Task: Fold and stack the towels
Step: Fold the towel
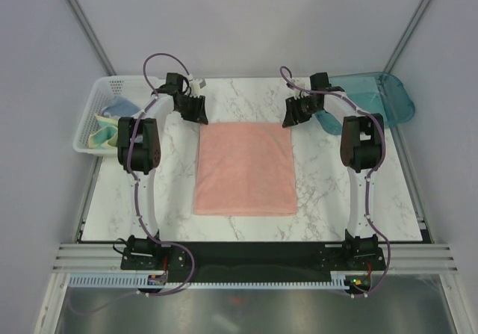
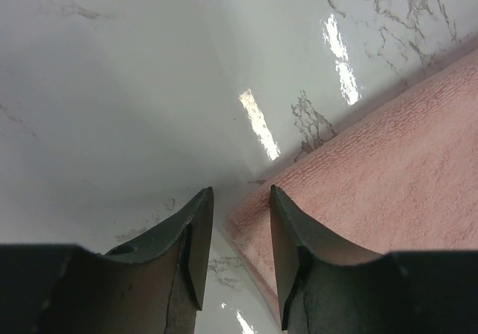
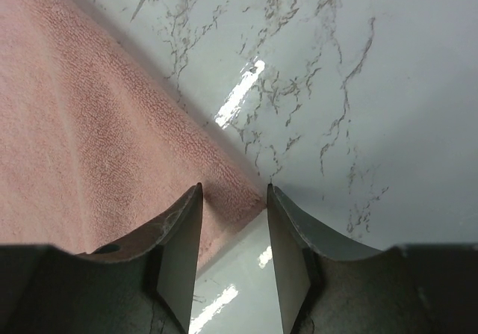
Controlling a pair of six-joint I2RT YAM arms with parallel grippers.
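Note:
The salmon-pink towel [image 1: 245,168] lies flat in the middle of the marble table. My left gripper [image 1: 196,113] is open at its far left corner; in the left wrist view the corner [image 2: 250,218] sits between the fingers [image 2: 240,244]. My right gripper [image 1: 293,114] is open at the far right corner, which shows between the fingers [image 3: 233,237] in the right wrist view [image 3: 231,192]. The grey-blue towel [image 1: 119,110] and the pale-yellow towel [image 1: 101,137] lie in the white basket [image 1: 104,87] at the left.
A teal translucent bin [image 1: 377,99] lies at the back right, behind the right arm. The table's marble top [image 1: 328,192] extends around the towel. Grey walls close in on both sides.

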